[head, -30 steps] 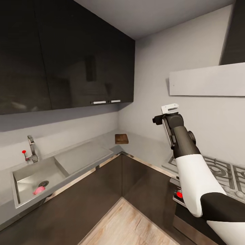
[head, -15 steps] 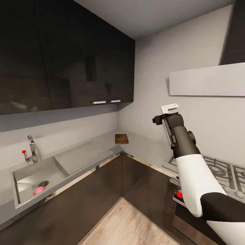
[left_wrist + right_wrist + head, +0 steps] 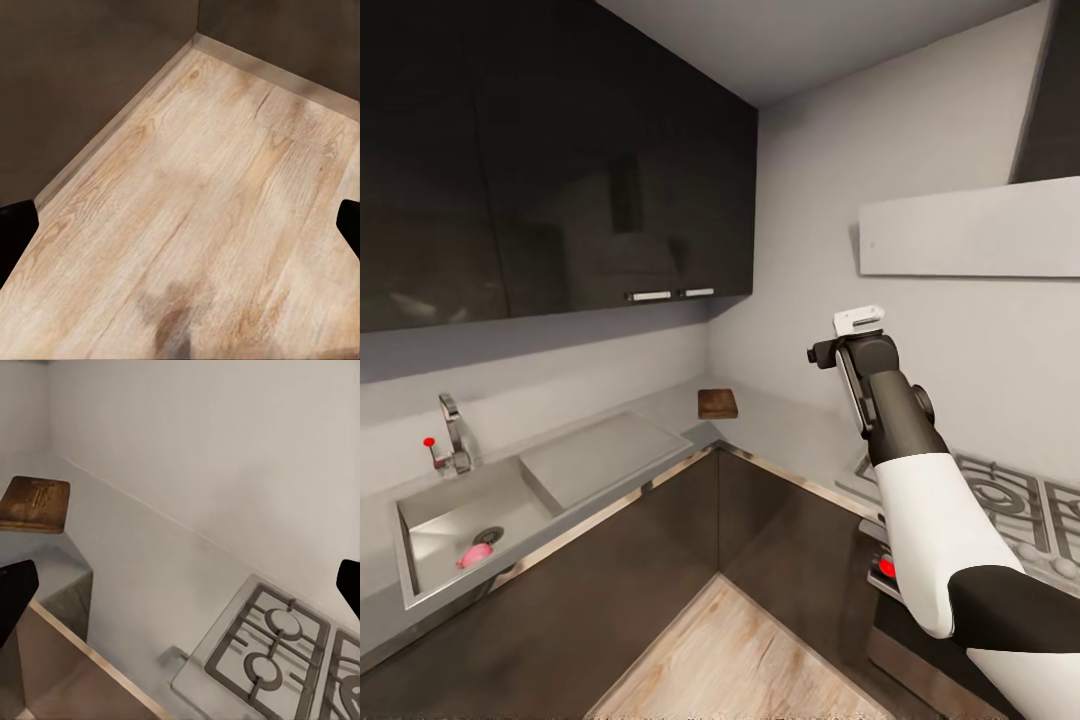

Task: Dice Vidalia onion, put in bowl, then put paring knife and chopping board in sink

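Note:
The pale-pink Vidalia onion [image 3: 475, 555] lies in the steel sink [image 3: 435, 505] beside the round drain, at the left of the head view. The curved tap [image 3: 453, 445] stands behind the basin. On the grey countertop [image 3: 780, 428], in the far corner, rests the dark brown chopping board [image 3: 717, 403], which is also in the right wrist view [image 3: 34, 504]. My right arm is raised above the counter's corner, with the right gripper [image 3: 180, 600] open and empty. The left gripper [image 3: 180, 232] hangs open over the wooden floor. The paring knife and the bowl are out of view.
A gas hob [image 3: 1010, 505] sits on the counter at the right, under my right arm. Dark wall cabinets [image 3: 560, 160] hang above the sink. Dark cabinet fronts [image 3: 660, 560] line the corner, with wood floor [image 3: 740, 660] in front.
The whole head picture has shifted slightly, with more floor showing, so the camera has moved. The onion, the board and both arms keep their places.

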